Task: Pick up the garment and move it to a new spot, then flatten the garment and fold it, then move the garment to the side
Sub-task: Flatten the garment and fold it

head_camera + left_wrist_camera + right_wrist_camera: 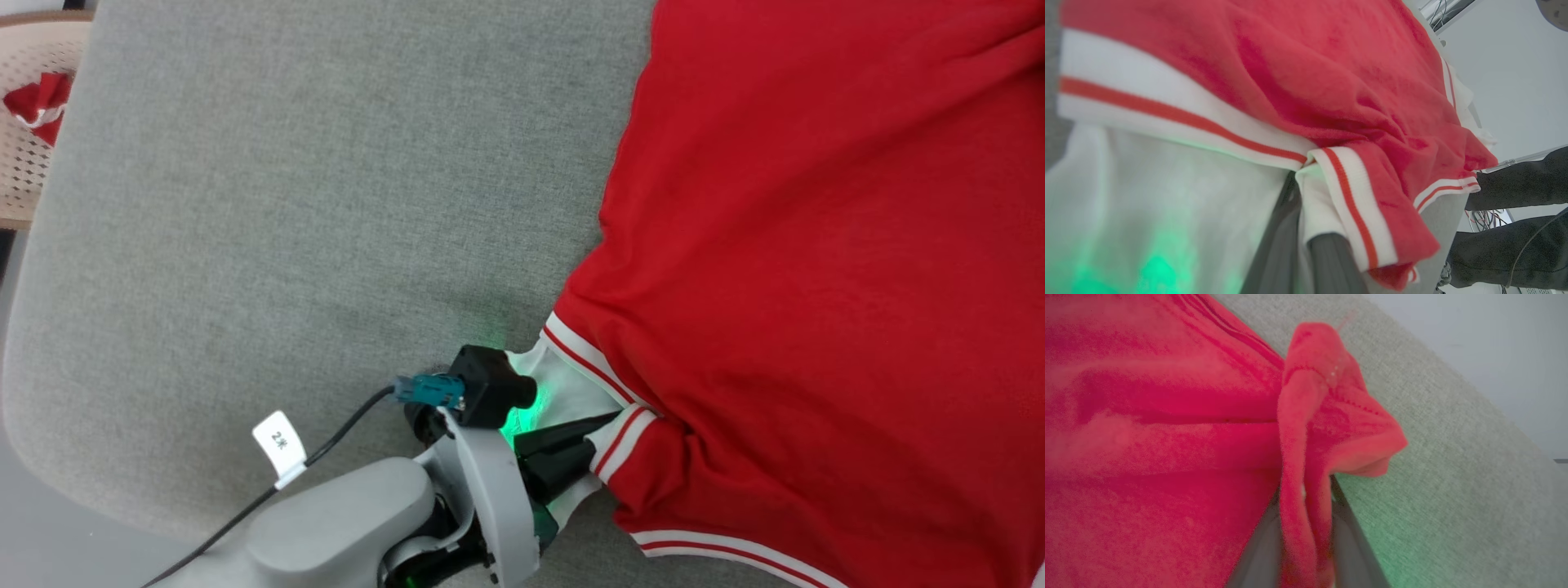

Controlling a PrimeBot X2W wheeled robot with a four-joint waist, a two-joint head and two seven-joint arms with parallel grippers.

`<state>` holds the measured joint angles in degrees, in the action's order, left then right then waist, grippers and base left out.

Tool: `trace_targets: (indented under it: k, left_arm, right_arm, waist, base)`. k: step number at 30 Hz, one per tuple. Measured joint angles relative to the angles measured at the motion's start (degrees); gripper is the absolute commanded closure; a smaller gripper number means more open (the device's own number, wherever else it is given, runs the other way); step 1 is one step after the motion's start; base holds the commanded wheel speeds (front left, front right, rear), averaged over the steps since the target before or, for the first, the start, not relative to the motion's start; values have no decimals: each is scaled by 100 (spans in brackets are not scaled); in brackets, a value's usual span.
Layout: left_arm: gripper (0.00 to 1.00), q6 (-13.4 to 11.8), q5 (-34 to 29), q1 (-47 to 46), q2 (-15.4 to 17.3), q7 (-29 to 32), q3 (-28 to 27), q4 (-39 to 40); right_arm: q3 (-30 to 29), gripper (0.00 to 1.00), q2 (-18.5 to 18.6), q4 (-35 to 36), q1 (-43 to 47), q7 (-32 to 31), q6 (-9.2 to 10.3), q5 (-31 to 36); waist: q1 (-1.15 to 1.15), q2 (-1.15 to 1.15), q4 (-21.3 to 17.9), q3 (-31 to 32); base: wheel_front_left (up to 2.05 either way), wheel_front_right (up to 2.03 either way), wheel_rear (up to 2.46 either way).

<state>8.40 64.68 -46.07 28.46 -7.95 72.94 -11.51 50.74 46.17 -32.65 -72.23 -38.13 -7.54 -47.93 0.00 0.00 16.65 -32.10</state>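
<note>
The garment (816,245), a bright-red top with white-and-red stripe trim, lies spread over the right half of the grey padded surface (286,204). My left gripper (608,420) is shut on its white sleeve end near the front edge. The left wrist view has the dark fingers (1331,261) pinching white cloth under the striped cuff of the garment (1331,81). In the right wrist view my right gripper (1304,486) is shut on a bunched red fold of the garment (1147,416), which stands up between its two fingers (1261,547).
A beige perforated basket (24,163) holding a small red-and-white cloth (37,102) stands at the far left. The grey surface's rounded edge runs along the left and front. Two dark shapes (1515,183) and cables lie beyond the surface's edge in the left wrist view.
</note>
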Motion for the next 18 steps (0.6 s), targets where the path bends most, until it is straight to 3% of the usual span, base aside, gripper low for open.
trace_targets:
  k: [6,10,18]
  left_arm:
    - [100,3,148,120,167,-197,-54,-123]
    - [100,-19,276,317,470,-285,-107,-222]
    - [100,-316,492,851,1101,-323,-123,-70]
  right_arm:
    - [29,100,155,9,300,372,0,-651]
    - [225,100,644,510,865,622,1,-955]
    - [459,100,1584,1882,2522,992,1,-1712]
  waist:
    - [0,0,-83,203]
    - [0,0,-196,456]
    - [0,0,-520,1021]
  base:
    - [0,0,0]
    - [0,0,0]
    - [0,0,0]
